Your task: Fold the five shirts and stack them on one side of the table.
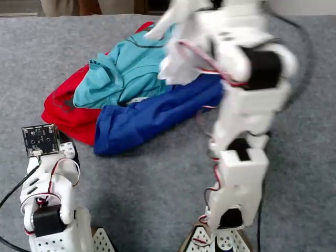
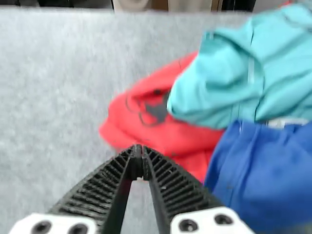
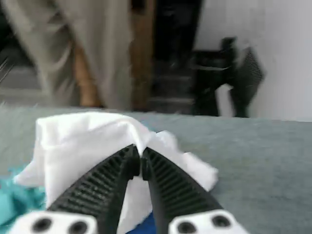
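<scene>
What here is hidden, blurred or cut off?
- High view: the blurred right arm covers part of the white shirt.
- High view: the red shirt lies mostly under the teal shirt and blue shirt; a fifth could be hidden beneath.
- Right wrist view: the right gripper hides the white shirt's pinched fold.

red shirt (image 1: 65, 113), teal shirt (image 1: 126, 73), blue shirt (image 1: 152, 113), white shirt (image 3: 83, 146)

No legible text; dark unreadable print (image 2: 155, 111) on red shirt (image 2: 127, 132)

Grey felt mat (image 1: 147, 194), white wall (image 3: 287, 48)
</scene>
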`<state>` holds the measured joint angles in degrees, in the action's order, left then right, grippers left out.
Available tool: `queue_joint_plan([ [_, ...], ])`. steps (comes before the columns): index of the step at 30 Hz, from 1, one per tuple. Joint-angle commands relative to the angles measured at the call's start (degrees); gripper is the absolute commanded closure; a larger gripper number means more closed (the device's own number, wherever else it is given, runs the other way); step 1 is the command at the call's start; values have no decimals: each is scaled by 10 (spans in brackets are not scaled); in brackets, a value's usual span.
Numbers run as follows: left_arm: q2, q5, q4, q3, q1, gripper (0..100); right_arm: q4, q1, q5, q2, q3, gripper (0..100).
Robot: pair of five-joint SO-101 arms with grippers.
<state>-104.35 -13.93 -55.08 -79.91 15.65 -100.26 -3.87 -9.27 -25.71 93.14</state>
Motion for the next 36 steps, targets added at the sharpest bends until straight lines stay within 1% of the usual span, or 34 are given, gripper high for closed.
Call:
queue_joint_plan([
  [1,0,7,38,33,3,896,-13,113,23,56,22,997],
  [3,0,18,36,48,5,859,-20,167,62,65,17,997],
  [6,16,76,31,86,1,880,-21,238,114,66,17,997],
  [9,80,126,31,137,-25,893,-22,282,141,66,16,997],
  [13,241,166,1,245,-64,884,-22,338,165,70,0,997],
  [15,341,185,-44,327,-88,836,-22,371,185,75,-27,997],
  [17,443,215,-110,418,-113,760,-22,403,205,85,-80,997],
  [19,551,258,-174,502,-135,698,-22,427,223,102,-153,997],
  [21,658,298,-222,576,-163,664,-22,446,255,131,-238,997],
  [23,756,316,-257,645,-193,646,-22,452,271,170,-339,997],
  [26,884,331,-297,744,-238,633,-9,450,273,224,-504,997],
  [28,960,340,-310,802,-258,632,33,449,273,255,-613,997],
  [31,1066,346,-311,863,-269,632,120,450,273,303,-777,997],
  [34,1171,347,-309,913,-264,636,211,450,273,357,-931,997],
  [36,1243,360,-305,946,-250,636,279,449,273,394,-1031,997],
])
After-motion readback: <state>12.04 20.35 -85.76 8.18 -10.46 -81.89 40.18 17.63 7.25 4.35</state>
